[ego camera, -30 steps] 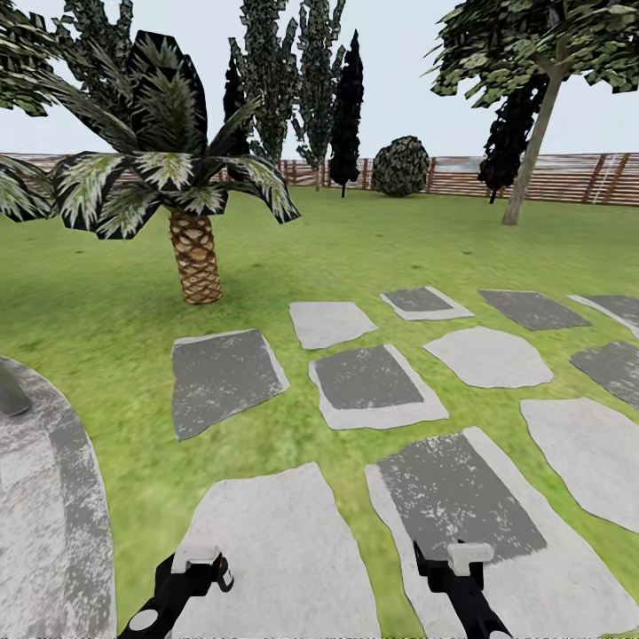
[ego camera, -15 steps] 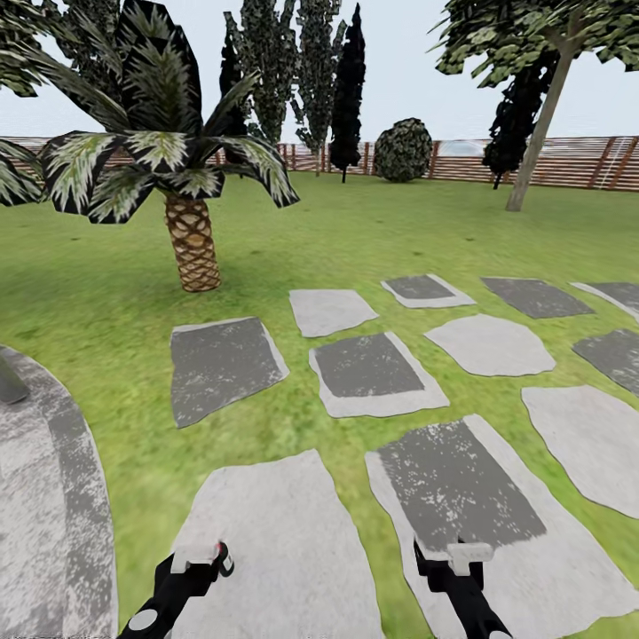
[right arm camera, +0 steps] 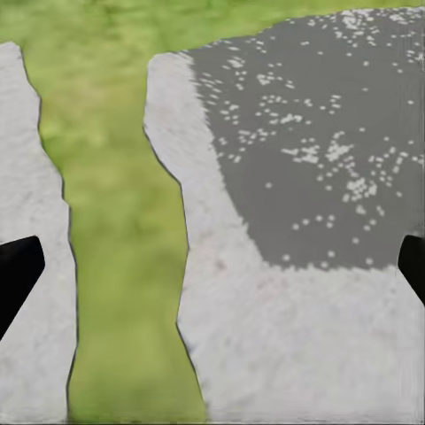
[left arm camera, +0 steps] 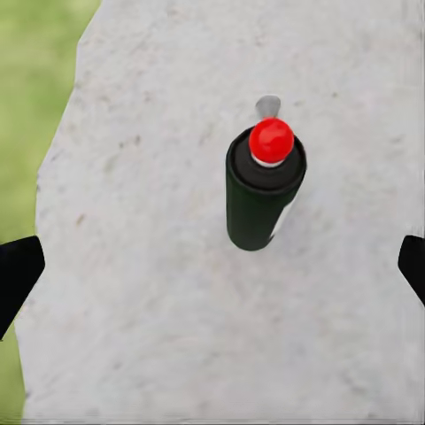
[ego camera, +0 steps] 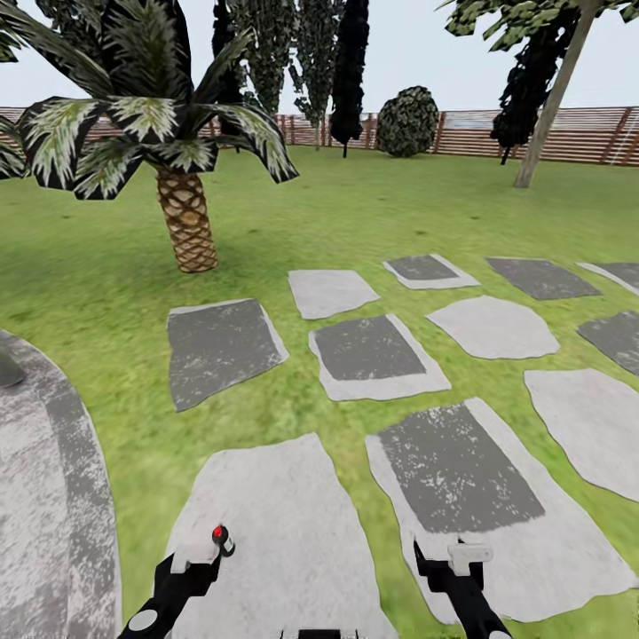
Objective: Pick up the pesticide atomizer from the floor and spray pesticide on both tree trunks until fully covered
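The pesticide atomizer (left arm camera: 263, 190), a black can with a red cap, stands upright on a pale stone slab (left arm camera: 177, 310). In the head view the atomizer (ego camera: 220, 538) sits just beyond my left gripper (ego camera: 199, 556). Seen from the wrist, the left gripper (left arm camera: 212, 274) is open, its dark fingertips (left arm camera: 18, 274) far apart and clear of the can. My right gripper (ego camera: 468, 556) hangs open over a dark-patched slab (right arm camera: 292, 177) and a grass strip, holding nothing. Tall trees with jagged dark green foliage (ego camera: 306, 53) rise far back by the fence. No white mist shows.
Stepping stones (ego camera: 373, 355) cross the green lawn (ego camera: 355, 213). A scaly-trunked palm (ego camera: 186, 222) stands ahead on the left, and a curved stone paving (ego camera: 44, 497) lies at the near left. A leaning-trunk tree (ego camera: 552, 106), a round bush (ego camera: 408, 122) and a slatted wooden fence (ego camera: 577, 135) are at the back.
The whole view has shifted as the head camera tipped down. The atomizer now shows further out beside the left gripper, with its red cap visible. Both grippers hold their pose.
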Controlling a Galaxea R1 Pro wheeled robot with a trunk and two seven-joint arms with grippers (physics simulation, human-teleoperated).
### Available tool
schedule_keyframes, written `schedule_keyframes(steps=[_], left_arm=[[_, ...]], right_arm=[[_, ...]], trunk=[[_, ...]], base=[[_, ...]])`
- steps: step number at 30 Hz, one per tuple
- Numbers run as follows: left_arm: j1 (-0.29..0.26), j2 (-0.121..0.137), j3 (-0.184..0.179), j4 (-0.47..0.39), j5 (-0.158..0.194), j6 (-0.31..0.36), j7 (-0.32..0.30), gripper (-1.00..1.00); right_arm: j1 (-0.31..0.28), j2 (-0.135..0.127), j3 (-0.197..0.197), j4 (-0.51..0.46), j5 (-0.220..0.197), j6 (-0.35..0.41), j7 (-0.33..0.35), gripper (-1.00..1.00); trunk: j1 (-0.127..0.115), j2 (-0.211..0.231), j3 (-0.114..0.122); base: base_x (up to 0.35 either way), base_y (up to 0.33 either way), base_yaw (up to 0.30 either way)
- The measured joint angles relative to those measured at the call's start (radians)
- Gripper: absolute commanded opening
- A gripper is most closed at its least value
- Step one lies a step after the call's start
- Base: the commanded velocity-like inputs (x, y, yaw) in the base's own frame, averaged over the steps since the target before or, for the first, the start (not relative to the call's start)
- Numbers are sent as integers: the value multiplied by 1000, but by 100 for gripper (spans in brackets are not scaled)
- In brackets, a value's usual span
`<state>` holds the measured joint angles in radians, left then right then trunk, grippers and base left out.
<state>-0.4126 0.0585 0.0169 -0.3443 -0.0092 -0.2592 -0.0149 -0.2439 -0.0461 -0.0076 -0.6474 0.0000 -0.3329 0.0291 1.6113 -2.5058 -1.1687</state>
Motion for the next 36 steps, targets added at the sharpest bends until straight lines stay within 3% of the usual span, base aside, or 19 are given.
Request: schedule_keyframes(steps=[9,36], left_arm=[[0,0,-3,11,-3,-114,1,100],[0,0,-2,13,-2,-121,1,100]], right_arm=[[0,0,1,0,0,0,0,100],[0,0,1,0,1,0,0,100]], trunk=[[4,-2,-49],[16,-8,-197]], base=[[0,0,0],[0,0,0]])
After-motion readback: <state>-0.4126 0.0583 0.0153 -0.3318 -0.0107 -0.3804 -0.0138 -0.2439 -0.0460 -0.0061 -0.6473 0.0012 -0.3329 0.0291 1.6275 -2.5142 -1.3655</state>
